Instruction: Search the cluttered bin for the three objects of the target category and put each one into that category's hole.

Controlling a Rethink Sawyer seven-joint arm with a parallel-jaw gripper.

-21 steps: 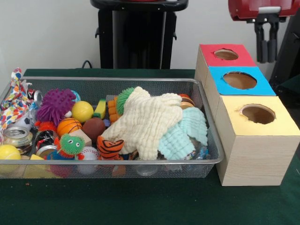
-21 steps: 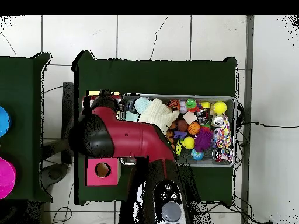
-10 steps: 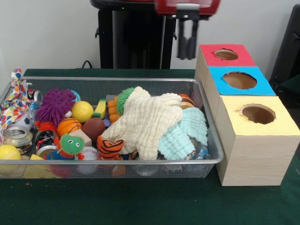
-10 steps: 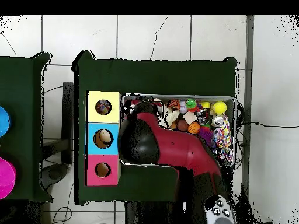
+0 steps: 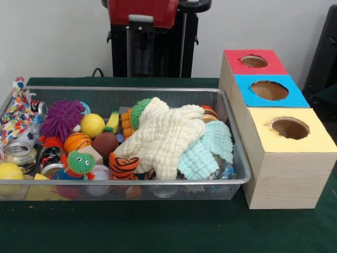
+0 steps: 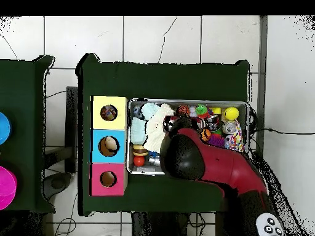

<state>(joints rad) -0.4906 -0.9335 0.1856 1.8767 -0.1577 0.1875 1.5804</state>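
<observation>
My gripper [image 5: 142, 57] hangs from the red arm head at the top, above the wire bin, left of centre, holding nothing that I can see. The bin is full of clutter. A cream cloth [image 5: 168, 134] and a mint cloth [image 5: 206, 150] lie over its right half. On the left are a purple spiky ball [image 5: 62, 118], a yellow ball [image 5: 92, 125], a small basketball [image 5: 77, 141] and a brown ball [image 5: 105, 143]. To the right stand the red box [image 5: 235, 66], blue box [image 5: 296, 98] and yellow box [image 5: 316, 141], each with a round hole.
A tiger-striped toy [image 5: 123, 164], a green spiky creature [image 5: 80, 162] and a tin can [image 5: 18, 154] lie near the bin's front. In the overhead view the red arm [image 6: 203, 166] covers the bin's middle, and something tan shows inside the blue box's hole [image 6: 109, 145].
The arm has swung from above the boxes at the right, leftward across the front view, to above the bin's middle. The bin's contents have not moved.
</observation>
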